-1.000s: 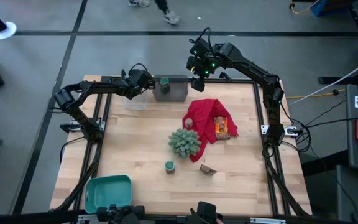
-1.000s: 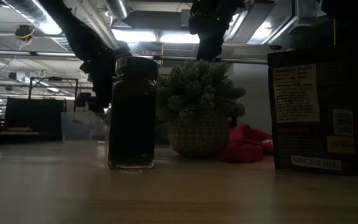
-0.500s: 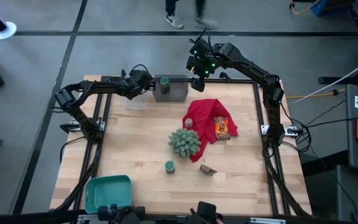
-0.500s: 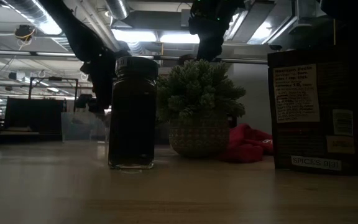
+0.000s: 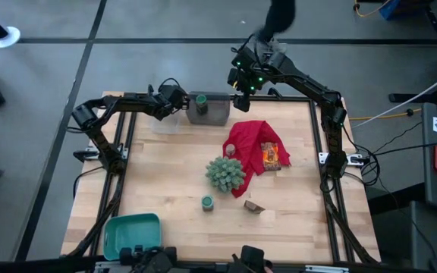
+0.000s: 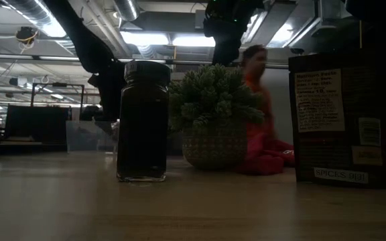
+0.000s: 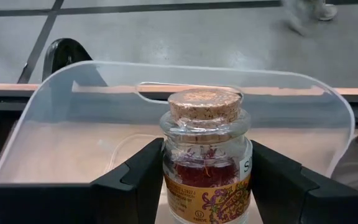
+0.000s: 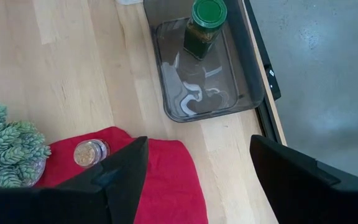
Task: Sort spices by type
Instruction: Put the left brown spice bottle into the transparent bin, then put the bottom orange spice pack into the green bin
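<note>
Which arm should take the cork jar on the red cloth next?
Right. The right gripper is open and empty near the red cloth, with the cork jar in view. The left gripper is shut on a saffron jar over the clear bin.

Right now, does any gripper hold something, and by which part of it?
The left gripper holds a cork-topped saffron jar by the sides of its glass body, over a clear bin. The right gripper is open and holds nothing.

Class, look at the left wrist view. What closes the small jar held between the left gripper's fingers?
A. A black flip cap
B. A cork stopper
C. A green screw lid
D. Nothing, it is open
B: the small glass jar between the left gripper fingers is topped by a tan cork stopper.
</note>
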